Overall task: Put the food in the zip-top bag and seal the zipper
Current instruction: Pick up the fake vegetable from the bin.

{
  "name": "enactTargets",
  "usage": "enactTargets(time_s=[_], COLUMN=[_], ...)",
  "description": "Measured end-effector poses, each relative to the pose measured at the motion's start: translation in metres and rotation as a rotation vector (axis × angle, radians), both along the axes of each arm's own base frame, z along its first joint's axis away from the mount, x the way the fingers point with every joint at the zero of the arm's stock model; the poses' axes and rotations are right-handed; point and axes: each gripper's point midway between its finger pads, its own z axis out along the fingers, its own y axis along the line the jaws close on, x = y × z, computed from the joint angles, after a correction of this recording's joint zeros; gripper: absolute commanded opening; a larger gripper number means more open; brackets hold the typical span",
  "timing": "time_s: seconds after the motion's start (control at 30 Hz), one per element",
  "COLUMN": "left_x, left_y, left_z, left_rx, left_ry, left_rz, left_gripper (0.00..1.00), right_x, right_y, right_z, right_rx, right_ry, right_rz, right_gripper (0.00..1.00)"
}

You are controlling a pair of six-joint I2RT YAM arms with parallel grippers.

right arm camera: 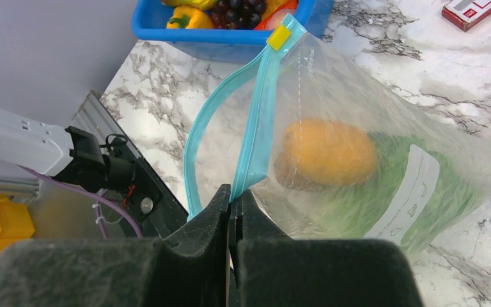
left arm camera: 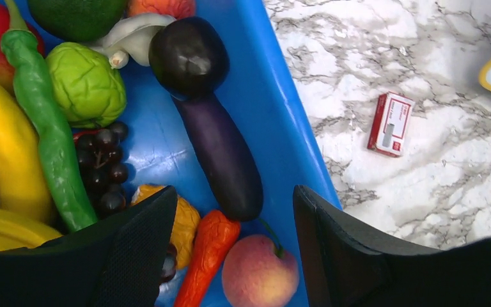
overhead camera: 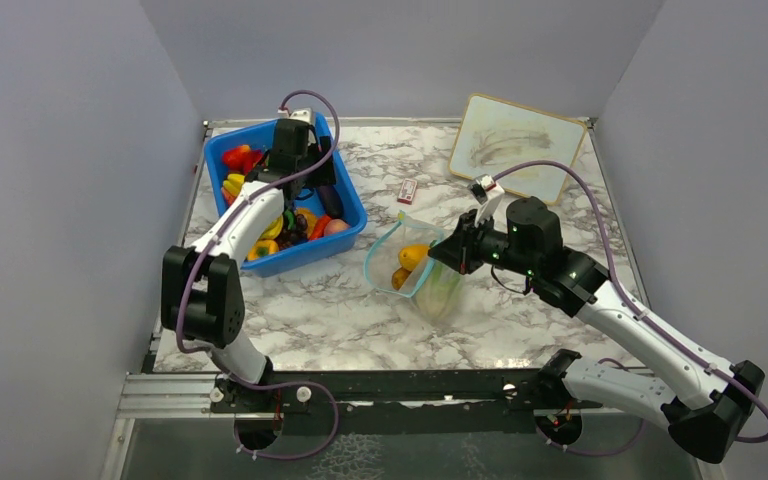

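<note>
The clear zip-top bag (overhead camera: 425,278) lies on the marble right of centre, its mouth gaping. An orange round piece (right arm camera: 329,150) and green lettuce (right arm camera: 383,192) show through it. My right gripper (right arm camera: 234,195) is shut on the light-blue zipper (right arm camera: 259,121) at the right side of the mouth. My left gripper (left arm camera: 233,192) hangs open over the blue bin, with nothing between its fingers. Below it lie a purple eggplant (left arm camera: 220,150), a peach (left arm camera: 259,275) and an orange-red pepper (left arm camera: 208,252). A small green lettuce (left arm camera: 84,83), dark grapes (left arm camera: 105,166) and a green chili (left arm camera: 48,128) lie to the left.
The rigid blue bin (overhead camera: 353,218) of toy food stands at the back left. A small red-and-white box (overhead camera: 407,191) lies on the marble between bin and bag. A whiteboard (overhead camera: 515,147) lies at the back right. Grey walls close three sides.
</note>
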Motion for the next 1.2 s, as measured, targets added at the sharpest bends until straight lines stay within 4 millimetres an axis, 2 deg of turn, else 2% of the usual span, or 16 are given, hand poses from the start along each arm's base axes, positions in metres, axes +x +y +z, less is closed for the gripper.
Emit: enactTargets(time_s=[0.33, 0.57, 0.73, 0.9, 1.03, 1.2], left_x=[0.055, 0.079, 0.091, 0.101, 0.105, 0.106], left_y=[0.010, 0.017, 0.020, 0.023, 0.026, 0.029], left_z=[-0.046, -0.055, -0.056, -0.061, -0.071, -0.084], left_rx=[-0.045, -0.037, -0.032, -0.019, -0.014, -0.003], left_ry=[0.027, 0.016, 0.005, 0.006, 0.021, 0.050], left_rz=[0.039, 0.049, 0.053, 0.051, 0.056, 0.057], left_gripper=[0.69, 0.68, 0.68, 0.70, 0.73, 0.71], right_x=[0.000, -0.001, -0.001, -0.001, -0.001, -0.002], right_y=[0.000, -0.001, -0.001, -0.001, -0.001, -0.002], right_z=[-0.001, -0.001, 0.005, 0.003, 0.004, 0.002], right_rx=[-0.001, -0.010, -0.009, -0.019, -0.021, -0.027], right_ry=[0.001, 0.011, 0.006, 0.013, 0.015, 0.021], right_rz=[0.000, -0.001, 0.000, 0.001, 0.001, 0.001], right_gripper=[0.01, 0.01, 0.01, 0.01, 0.01, 0.01])
